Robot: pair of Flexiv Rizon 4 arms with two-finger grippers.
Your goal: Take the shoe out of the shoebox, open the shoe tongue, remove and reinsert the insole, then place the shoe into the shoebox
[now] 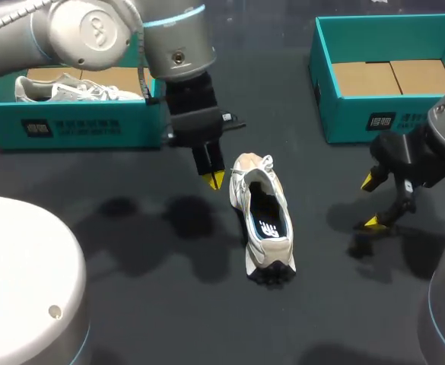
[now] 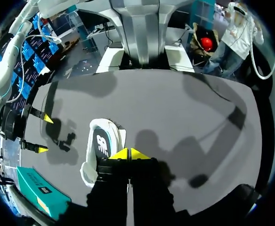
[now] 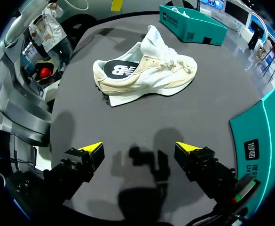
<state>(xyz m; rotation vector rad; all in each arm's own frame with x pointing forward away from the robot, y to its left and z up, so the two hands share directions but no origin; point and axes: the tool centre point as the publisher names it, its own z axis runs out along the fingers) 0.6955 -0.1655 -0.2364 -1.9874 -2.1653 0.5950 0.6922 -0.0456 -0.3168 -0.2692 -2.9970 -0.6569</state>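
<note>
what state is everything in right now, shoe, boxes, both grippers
shoe: out of the box, upright on the table, insole in place
left shoebox: open, holds a second shoe
right shoebox: open, empty
left gripper: shut, empty, beside the shoe's toe end
right gripper: open, empty

A white-and-beige sneaker stands upright on its sole mid-table, toe pointing away from me, its dark insole showing inside. The teal shoebox on my left holds a second white sneaker; the teal shoebox on my right shows a brown cardboard floor.
</note>
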